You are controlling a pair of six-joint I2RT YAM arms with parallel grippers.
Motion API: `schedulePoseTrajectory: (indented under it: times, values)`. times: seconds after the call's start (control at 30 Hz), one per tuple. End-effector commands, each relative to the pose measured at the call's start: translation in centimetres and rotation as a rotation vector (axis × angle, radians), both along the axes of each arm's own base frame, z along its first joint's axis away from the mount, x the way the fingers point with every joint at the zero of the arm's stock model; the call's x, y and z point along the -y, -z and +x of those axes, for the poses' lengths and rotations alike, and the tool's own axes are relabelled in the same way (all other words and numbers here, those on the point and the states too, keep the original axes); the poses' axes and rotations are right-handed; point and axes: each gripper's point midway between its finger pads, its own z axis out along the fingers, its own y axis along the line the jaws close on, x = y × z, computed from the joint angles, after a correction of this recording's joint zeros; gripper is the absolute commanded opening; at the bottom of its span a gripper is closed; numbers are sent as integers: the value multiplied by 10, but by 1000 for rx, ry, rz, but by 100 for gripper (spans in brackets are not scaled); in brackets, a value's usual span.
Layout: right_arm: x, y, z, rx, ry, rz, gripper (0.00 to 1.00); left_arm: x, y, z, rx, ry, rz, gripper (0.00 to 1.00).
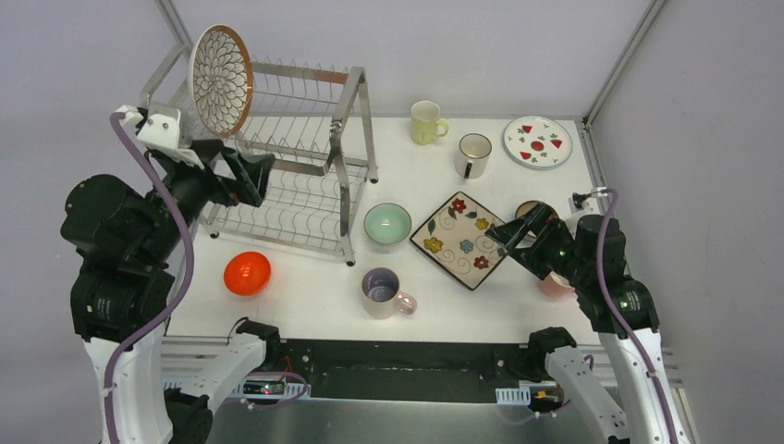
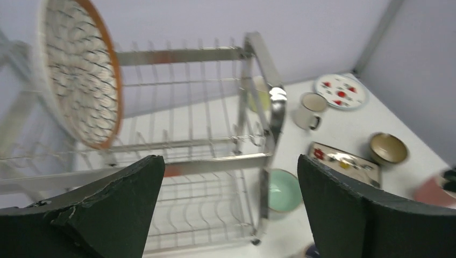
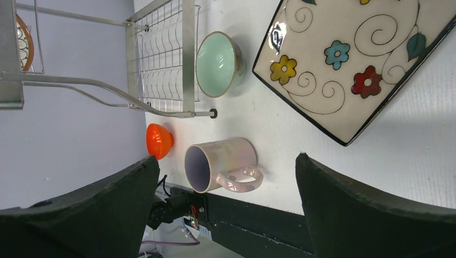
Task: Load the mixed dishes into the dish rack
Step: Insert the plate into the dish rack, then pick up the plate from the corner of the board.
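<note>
The petal-pattern plate (image 1: 221, 80) stands on edge in the upper tier of the dish rack (image 1: 349, 139), seen blurred in the left wrist view as plate (image 2: 80, 75) and rack (image 2: 263, 59). My left gripper (image 1: 259, 180) (image 2: 228, 161) hangs open and empty just in front of the rack, below that plate. My right gripper (image 1: 504, 239) (image 3: 226, 158) is open and empty above the flowered square plate (image 1: 462, 239) (image 3: 349, 59). On the table lie a mint bowl (image 1: 387, 223) (image 3: 218, 63), an orange bowl (image 1: 247, 273) (image 3: 159, 141) and a lilac mug (image 1: 380, 289) (image 3: 218, 161).
At the back right stand a yellow mug (image 1: 426, 121), a white mug (image 1: 472, 154) and the red-fruit plate (image 1: 537, 141). A brown bowl (image 1: 527, 209) and a pink mug (image 1: 555, 285) are partly hidden by my right arm. Grey walls close in both sides.
</note>
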Motion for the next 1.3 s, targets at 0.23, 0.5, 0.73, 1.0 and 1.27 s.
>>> schedulePoseTrajectory:
  times: [0.23, 0.5, 0.73, 1.0, 1.27]
  values:
    - [17, -25, 12, 91, 96, -50, 100, 77, 68, -46, -254, 450, -234, 99]
    - [22, -26, 14, 86, 137, -50, 100, 103, 127, -48, -432, 581, -335, 99]
    - [22, -20, 22, 75, 152, -50, 100, 112, 187, -36, -535, 575, -381, 99]
    - [21, -30, 57, 115, 205, -37, 100, 120, 213, -21, -498, 580, -378, 99]
    - [44, -46, 118, 185, 333, -193, 100, 126, 226, -25, -479, 634, -296, 99]
